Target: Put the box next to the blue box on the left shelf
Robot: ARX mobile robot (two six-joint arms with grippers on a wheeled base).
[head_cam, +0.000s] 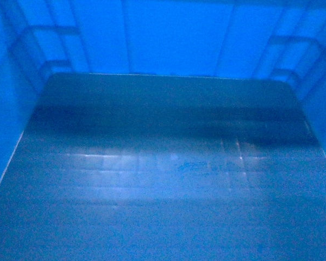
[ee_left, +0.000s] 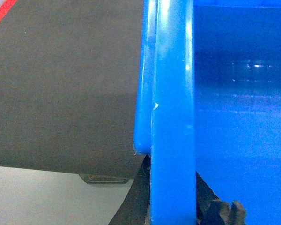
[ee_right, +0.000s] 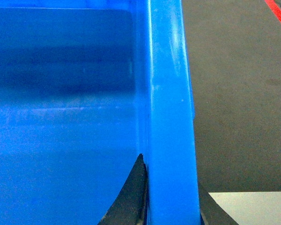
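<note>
The box fills the head view: I look down into its bright-blue walls and grid-embossed floor (head_cam: 163, 163). In the left wrist view my left gripper (ee_left: 172, 201) is shut on the box's thick left rim (ee_left: 173, 103), with one dark finger (ee_left: 138, 199) outside the wall and the other inside. In the right wrist view my right gripper (ee_right: 171, 201) is shut on the right rim (ee_right: 171, 93), its inner finger (ee_right: 131, 197) pressed against the wall. The blue box on the left shelf and the shelf itself are out of view.
Below the box lies a dark grey mat (ee_left: 61, 79) with a red line (ee_left: 2, 11) at its far edge and pale floor (ee_left: 37, 197) nearer to me. On the right are the same mat (ee_right: 239, 93), a red strip (ee_right: 278, 14) and a pale patch (ee_right: 253, 208).
</note>
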